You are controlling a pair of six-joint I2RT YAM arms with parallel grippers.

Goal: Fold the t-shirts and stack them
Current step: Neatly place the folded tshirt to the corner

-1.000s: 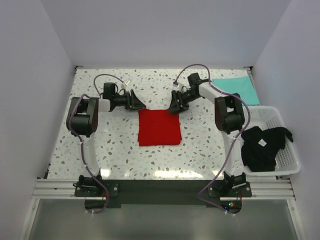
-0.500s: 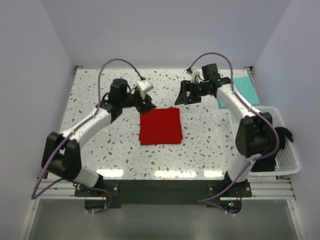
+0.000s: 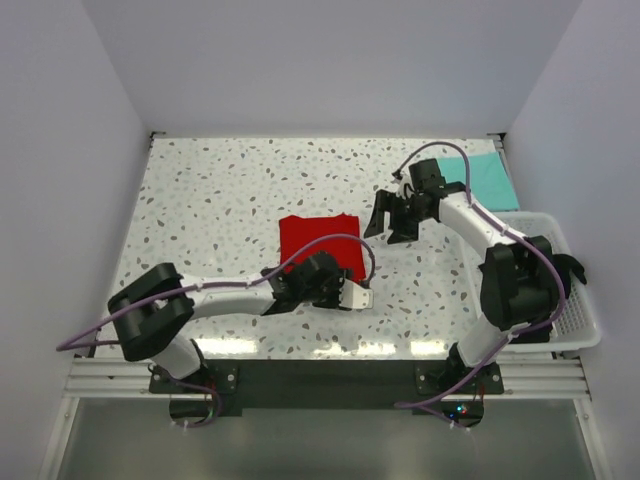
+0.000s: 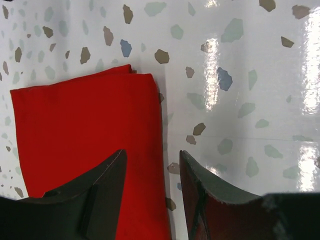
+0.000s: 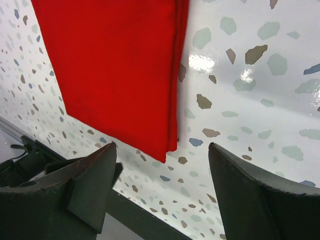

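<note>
Red t-shirt (image 3: 312,238) is folded near-square and lies flat on the table (image 3: 200,200). Its side edge runs straight ahead between the fingers of the left gripper (image 4: 151,155): one finger over cloth, the other over bare table, about half open, holding nothing. The left arm is nearer and likely pinches that edge. The right gripper (image 5: 161,150) is spread wide and empty, with the shirt ahead toward its left finger.
</note>
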